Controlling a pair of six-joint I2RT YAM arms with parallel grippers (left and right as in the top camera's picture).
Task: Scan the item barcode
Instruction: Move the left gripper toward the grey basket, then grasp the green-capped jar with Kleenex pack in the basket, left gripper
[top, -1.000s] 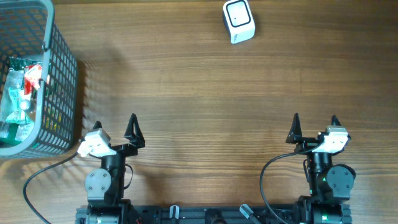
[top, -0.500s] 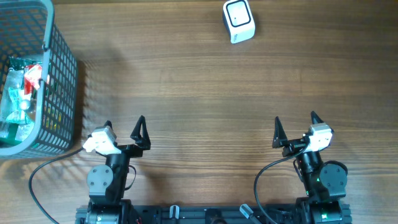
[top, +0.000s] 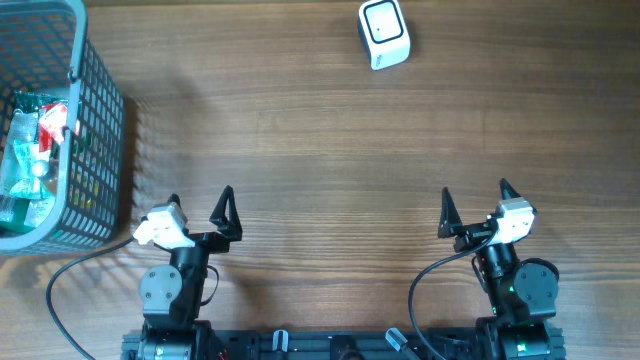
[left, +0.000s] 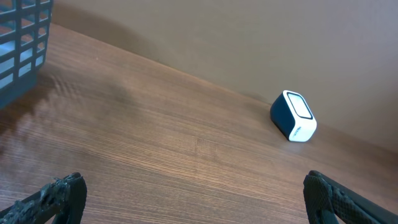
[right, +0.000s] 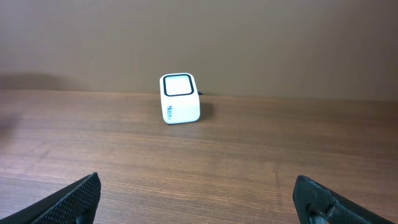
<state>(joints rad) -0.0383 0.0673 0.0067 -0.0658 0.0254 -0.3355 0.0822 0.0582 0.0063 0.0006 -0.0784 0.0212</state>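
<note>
table (top: 330, 150): wood | basket (top: 100, 110): grey mesh, far-left corner | left gripper (top: 198, 197): near edge, jaws spread wide, holding nothing | right gripper (top: 475, 190): near edge, jaws spread wide, holding nothing | scanner (top: 384, 34): white, far edge, well apart from both grippers | items (top: 35, 150): colourful, possibly packets, inside basket; barcode too small to tell

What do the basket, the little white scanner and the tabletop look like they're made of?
Basket: probably moulded plastic, matte grey-blue; the walls are an even open grid.
Scanner: likely smooth plastic, white shell with a dark-framed window, slightly glossy.
Table: wood or wood-look laminate, brown with straight grain lines; which one cannot be told.
</note>
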